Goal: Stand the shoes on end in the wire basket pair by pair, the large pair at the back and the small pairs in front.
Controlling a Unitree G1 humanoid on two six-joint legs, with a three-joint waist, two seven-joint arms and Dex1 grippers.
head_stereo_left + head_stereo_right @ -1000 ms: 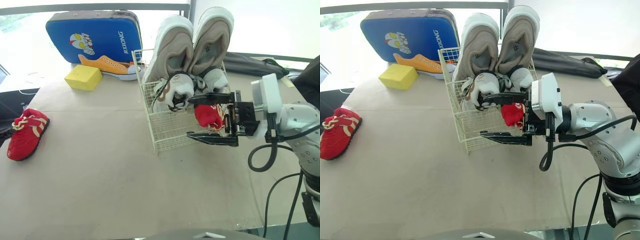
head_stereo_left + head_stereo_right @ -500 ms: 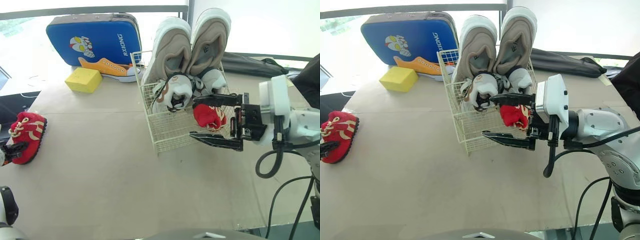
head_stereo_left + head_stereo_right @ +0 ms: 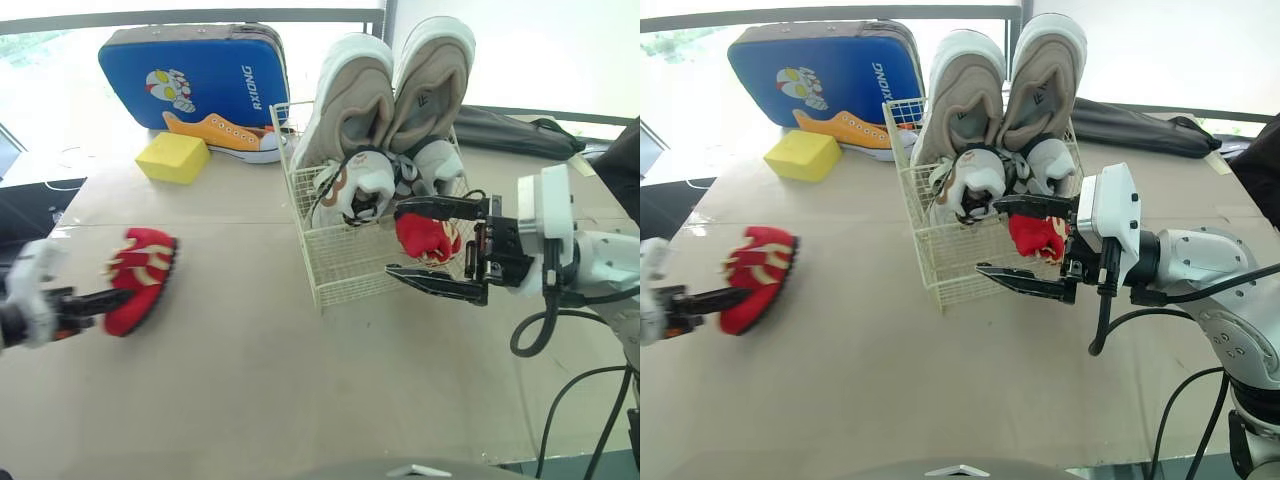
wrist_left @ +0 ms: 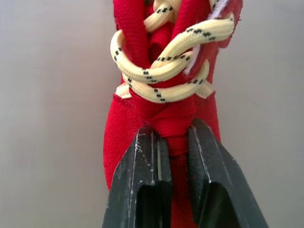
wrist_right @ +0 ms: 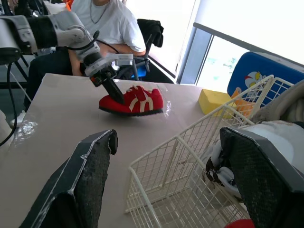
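Observation:
My left gripper (image 4: pixel 171 135) is shut on the toe of a red shoe (image 3: pixel 140 275) with cream laces, holding it low over the brown table, left of the wire basket (image 3: pixel 340 270). In the basket the large beige pair (image 3: pixel 350 100) stands on end at the back. A small white pair (image 3: pixel 355 190) and one red shoe (image 3: pixel 425 235) stand in front of it. My right gripper (image 3: pixel 395 238) hangs open at the basket's front right corner, its fingers above and below the red shoe there, gripping nothing.
A blue case (image 3: pixel 200 75) leans at the back left with an orange sneaker (image 3: pixel 225 135) and a yellow block (image 3: pixel 173 157) before it. A black bag (image 3: pixel 520 130) lies at the back right. A seated person (image 5: pixel 109 23) is beyond the table's left side.
My left gripper has shut on the red shoe at the table's left edge and carried it rightwards towards the basket. My right gripper has stayed open by the basket.

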